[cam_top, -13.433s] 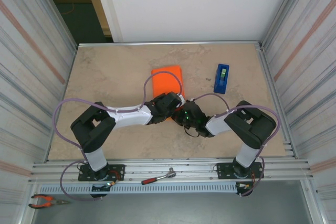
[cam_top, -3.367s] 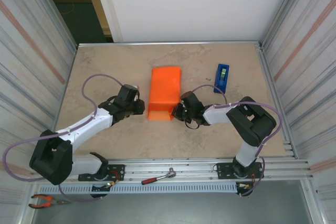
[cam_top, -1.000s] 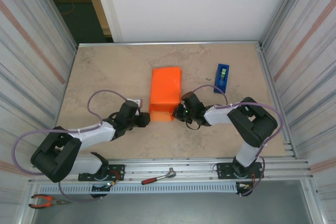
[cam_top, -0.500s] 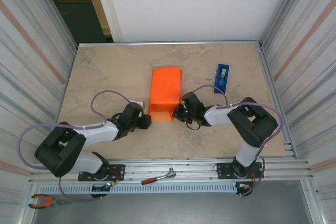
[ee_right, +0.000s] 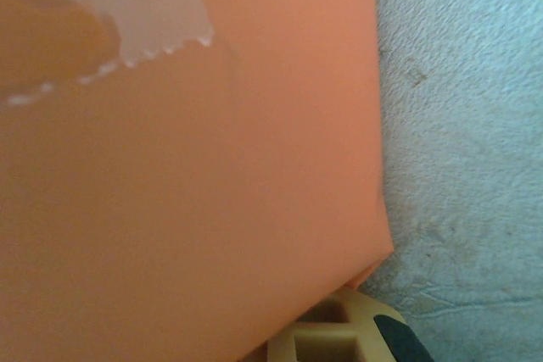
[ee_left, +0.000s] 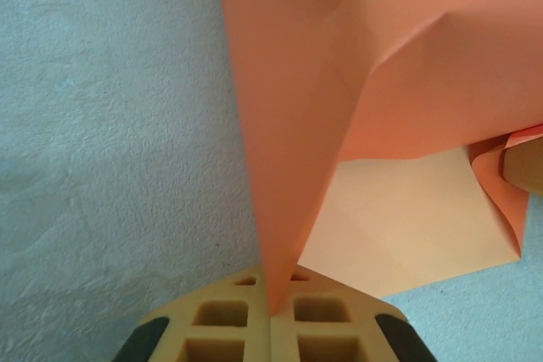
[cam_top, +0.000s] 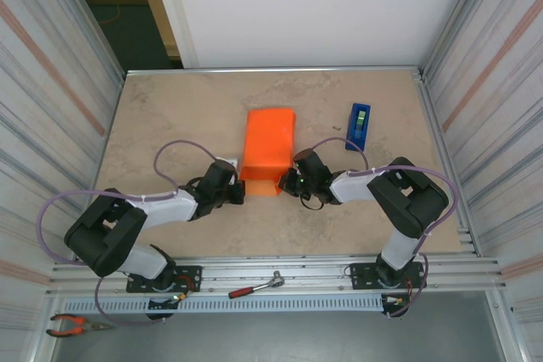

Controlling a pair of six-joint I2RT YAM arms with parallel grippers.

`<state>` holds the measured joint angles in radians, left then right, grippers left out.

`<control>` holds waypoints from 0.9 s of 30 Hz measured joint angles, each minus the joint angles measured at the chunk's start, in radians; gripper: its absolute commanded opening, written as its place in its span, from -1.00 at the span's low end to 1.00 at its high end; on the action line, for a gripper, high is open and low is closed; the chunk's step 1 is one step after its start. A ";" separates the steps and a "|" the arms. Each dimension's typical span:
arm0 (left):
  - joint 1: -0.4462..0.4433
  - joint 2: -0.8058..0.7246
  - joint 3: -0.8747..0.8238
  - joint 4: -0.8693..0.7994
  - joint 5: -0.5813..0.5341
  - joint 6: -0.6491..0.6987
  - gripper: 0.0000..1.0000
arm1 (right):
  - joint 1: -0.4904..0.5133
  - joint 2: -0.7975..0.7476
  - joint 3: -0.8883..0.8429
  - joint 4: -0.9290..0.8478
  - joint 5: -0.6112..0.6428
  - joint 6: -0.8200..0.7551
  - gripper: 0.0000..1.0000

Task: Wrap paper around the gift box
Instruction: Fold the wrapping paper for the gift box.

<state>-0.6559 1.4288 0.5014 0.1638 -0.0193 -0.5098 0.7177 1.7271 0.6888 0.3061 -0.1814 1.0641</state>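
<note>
The paper [cam_top: 269, 146] is lying lengthwise away from the arms, the left end effector [ee_left: 271, 307] pinching its near flap, the right end effector [cam_top: 288, 182] touching it, grip unreadable.

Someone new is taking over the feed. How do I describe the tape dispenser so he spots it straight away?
Start at the beige tabletop in the top view, then find the orange paper parcel at its centre. To the parcel's right, nearer the right wall, sits the tape dispenser. It is small, narrow and blue, the only blue thing on the table.
</note>
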 measured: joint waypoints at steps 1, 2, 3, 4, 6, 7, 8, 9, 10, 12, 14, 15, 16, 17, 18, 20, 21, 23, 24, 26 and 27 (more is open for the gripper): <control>0.000 0.000 0.006 -0.006 0.001 0.000 -1.00 | 0.000 0.000 0.000 0.000 0.000 0.000 -1.00; 0.000 0.000 0.012 -0.012 0.002 0.000 -1.00 | 0.000 0.000 0.000 0.000 0.000 0.000 -1.00; 0.000 0.000 0.019 -0.018 0.003 -0.001 -1.00 | 0.000 0.000 0.000 0.000 0.000 0.000 -1.00; 0.000 0.000 0.026 -0.023 0.005 -0.003 -1.00 | 0.000 0.000 0.000 0.000 0.000 0.000 -1.00; 0.000 0.000 0.039 -0.033 0.010 -0.004 -1.00 | 0.000 0.000 0.000 0.000 -0.001 0.000 -1.00; 0.000 0.000 0.045 -0.034 0.011 -0.008 -1.00 | 0.000 0.000 0.000 0.000 -0.002 0.000 -1.00; 0.000 0.000 0.050 -0.037 0.014 -0.012 -1.00 | 0.000 0.000 0.000 0.000 -0.002 0.000 -1.00; 0.000 0.000 0.055 -0.037 0.018 -0.015 -1.00 | 0.000 0.000 0.000 0.000 -0.003 0.000 -1.00; 0.000 0.000 0.059 -0.038 0.020 -0.019 -1.00 | 0.000 0.000 0.000 0.000 -0.003 0.000 -1.00; 0.000 0.002 0.069 -0.040 0.027 -0.035 -1.00 | 0.000 0.000 0.000 0.000 -0.003 0.000 -1.00; 0.000 0.008 0.077 -0.040 0.032 -0.056 -1.00 | 0.000 0.000 0.000 0.000 -0.003 0.000 -1.00; 0.000 0.014 0.080 -0.039 0.036 -0.070 -1.00 | 0.000 0.000 0.000 0.000 -0.003 0.000 -1.00; 0.000 0.020 0.082 -0.036 0.038 -0.084 -1.00 | 0.000 0.000 0.000 0.000 -0.003 0.000 -1.00; 0.000 0.024 0.082 -0.035 0.042 -0.098 -1.00 | 0.000 0.000 0.000 0.000 -0.003 0.000 -1.00; 0.000 0.029 0.082 -0.032 0.045 -0.117 -1.00 | 0.000 0.000 0.000 0.000 -0.003 0.000 -1.00; 0.000 0.035 0.082 -0.021 0.048 -0.148 -1.00 | 0.000 0.000 0.000 0.000 -0.003 0.000 -1.00; 0.000 0.036 0.080 -0.008 0.049 -0.166 -1.00 | 0.000 0.001 0.000 0.000 -0.003 0.000 -1.00; 0.000 0.037 0.076 0.022 0.051 -0.196 -1.00 | 0.000 0.001 0.000 0.000 -0.003 0.000 -1.00; 0.000 0.037 0.072 0.035 0.052 -0.211 -1.00 | 0.000 0.001 0.000 0.000 -0.003 0.000 -1.00; 0.000 0.037 0.062 0.069 0.053 -0.235 -1.00 | 0.000 0.001 0.000 0.000 -0.003 0.000 -1.00; 0.000 0.037 0.058 0.082 0.053 -0.248 -1.00 | 0.000 0.001 0.000 0.000 -0.003 0.000 -1.00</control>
<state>-0.6559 1.4662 0.5591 0.2455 0.0334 -0.7574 0.7177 1.7283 0.6891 0.3065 -0.1848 1.0641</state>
